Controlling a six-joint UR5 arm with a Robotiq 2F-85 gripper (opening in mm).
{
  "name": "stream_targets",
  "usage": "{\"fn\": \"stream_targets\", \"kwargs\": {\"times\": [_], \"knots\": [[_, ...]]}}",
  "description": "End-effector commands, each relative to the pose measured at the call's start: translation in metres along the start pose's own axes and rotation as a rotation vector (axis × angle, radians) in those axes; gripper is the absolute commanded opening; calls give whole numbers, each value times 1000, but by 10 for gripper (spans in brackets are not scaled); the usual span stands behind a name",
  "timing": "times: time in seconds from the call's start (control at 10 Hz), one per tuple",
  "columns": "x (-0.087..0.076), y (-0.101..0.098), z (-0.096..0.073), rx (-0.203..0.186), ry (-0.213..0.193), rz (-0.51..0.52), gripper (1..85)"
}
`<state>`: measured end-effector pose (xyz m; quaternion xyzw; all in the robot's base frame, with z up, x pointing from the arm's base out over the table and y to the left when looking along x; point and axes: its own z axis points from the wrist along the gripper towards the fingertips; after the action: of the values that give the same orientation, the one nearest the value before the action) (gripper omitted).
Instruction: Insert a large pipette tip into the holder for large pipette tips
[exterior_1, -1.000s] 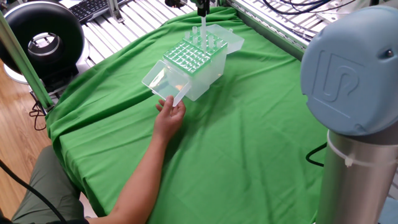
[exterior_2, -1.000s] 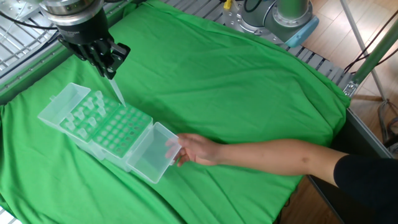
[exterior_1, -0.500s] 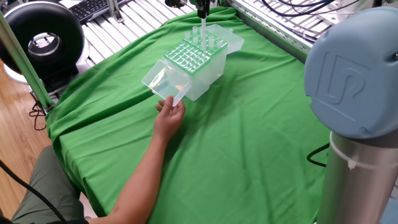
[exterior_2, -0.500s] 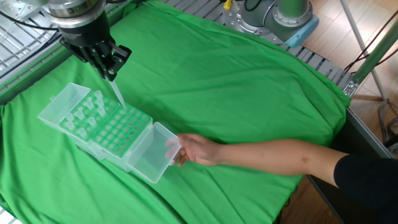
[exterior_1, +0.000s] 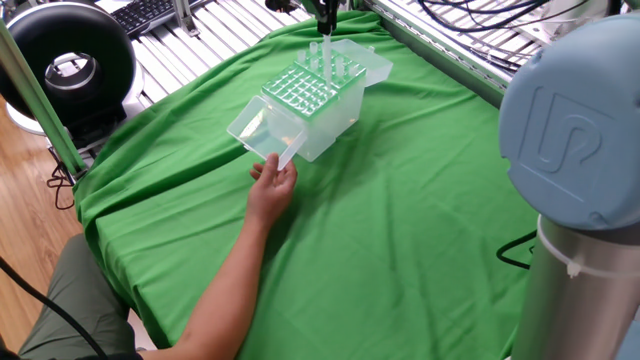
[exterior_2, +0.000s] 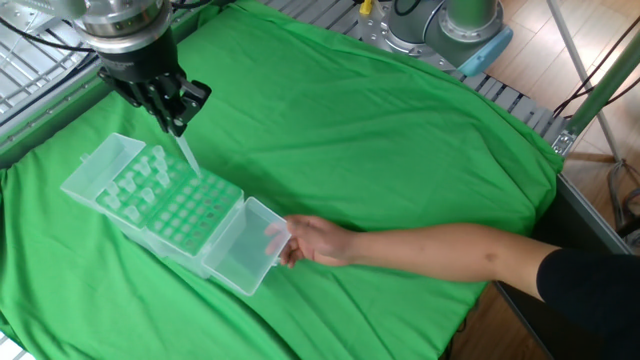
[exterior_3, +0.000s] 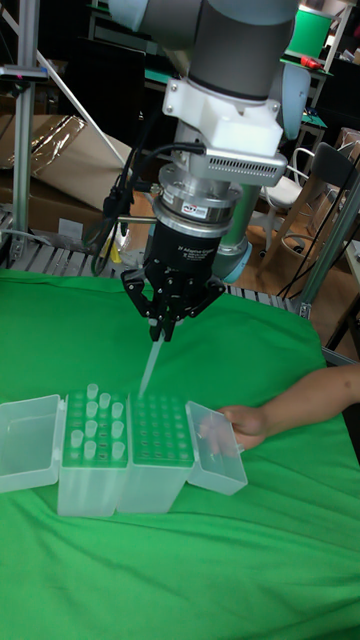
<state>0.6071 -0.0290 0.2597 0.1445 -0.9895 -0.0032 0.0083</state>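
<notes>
a green cloth (exterior_1: 400, 220) covers the table. beside one box stands an equally tall translucent box (exterior_3: 92, 445) holding upright tips, its clear lid (exterior_3: 28, 440) hinged open flat. off the cloth's far corner sit a black ring-shaped object (exterior_1: 68, 55) and a black keyboard (exterior_1: 145, 14). cardboard (exterior_3: 62, 150) leans in the background.

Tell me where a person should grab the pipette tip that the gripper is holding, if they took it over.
Pinch the pipette tip mid-shaft from the side, just below the gripper. It hangs near upright, narrow end down over the holder, and its wide top is clamped.
</notes>
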Motion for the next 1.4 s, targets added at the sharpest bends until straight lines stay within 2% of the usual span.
{"fn": "stream_targets", "kwargs": {"times": [0.0, 0.1, 0.3, 0.5, 0.7, 0.9, 1.1, 1.3], "knots": [[-8, -1, 10, -2, -27, -22, 10], [-9, 1, 13, -14, -29, -45, 110], [-11, -2, 16, -4, -29, -78, 230], [-12, -1, 16, -11, -33, -91, 287], [-12, -2, 15, -10, -34, -101, 307], [-12, -7, 15, 1, -37, -113, 277], [-15, -24, 18, 0, -57, -156, 257], [-19, -45, 29, -6, -95, -203, 257]]}}
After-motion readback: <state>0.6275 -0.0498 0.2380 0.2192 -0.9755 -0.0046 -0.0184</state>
